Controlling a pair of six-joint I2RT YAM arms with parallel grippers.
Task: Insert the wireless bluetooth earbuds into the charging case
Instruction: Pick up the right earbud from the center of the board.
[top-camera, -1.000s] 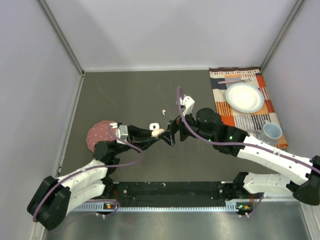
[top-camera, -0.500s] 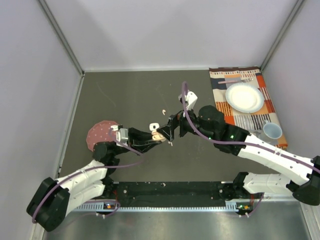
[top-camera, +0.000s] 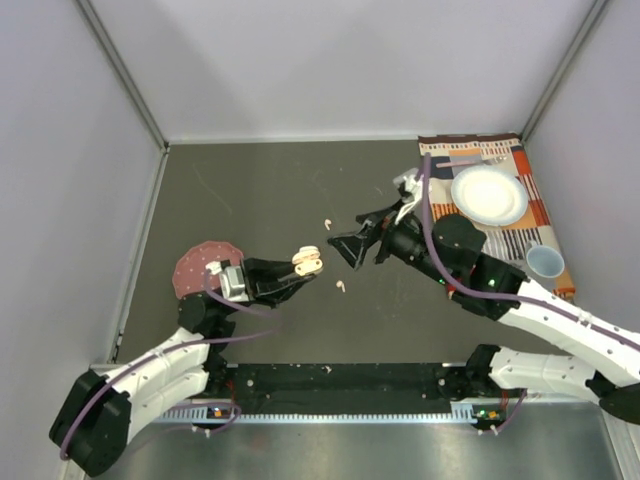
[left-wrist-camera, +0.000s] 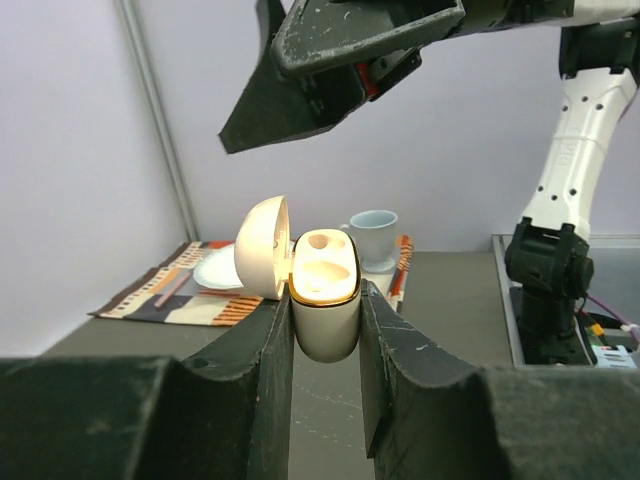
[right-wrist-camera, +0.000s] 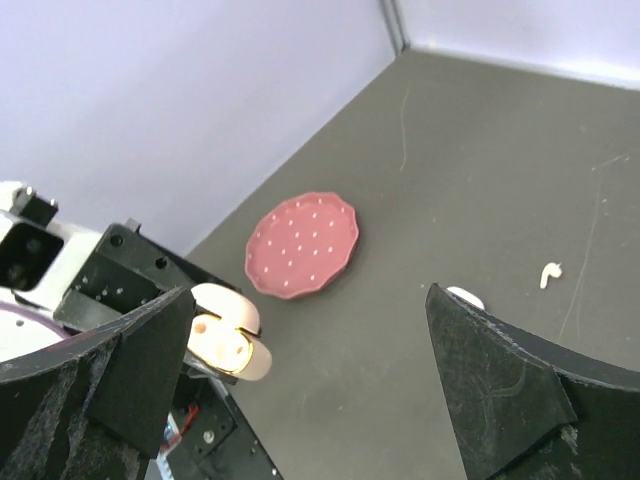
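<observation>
- Your left tool (top-camera: 306, 266) is pinching shut on the peach charging case (left-wrist-camera: 325, 300), holding it off the desk (top-camera: 260, 190) by its side walls. The case is standing upright between the fingers with its lid hinged open to one side and two sockets showing in its top.
- Your right tool (top-camera: 357, 233) is hanging just beyond the case, up in the air, with its jaws spread wide and nothing between them. In the left wrist view it is hovering above the open case and not touching it.
- Near earbud (top-camera: 342, 286) is lying loose on the desk, just in front of the right tool and to the right of the held case.
- Far earbud (top-camera: 326, 221) is lying on the desk farther back, apart from both tools.
- In the right wrist view a small white rounded thing (right-wrist-camera: 465, 297) is peeking out beside one finger; you cannot tell what it is.
- Red dotted plate (top-camera: 205, 265) is sitting at the left, beside the left arm.
- Striped placemat (top-camera: 505, 235) at the right is carrying a white plate (top-camera: 489, 194) and a cup (top-camera: 545, 262).
</observation>
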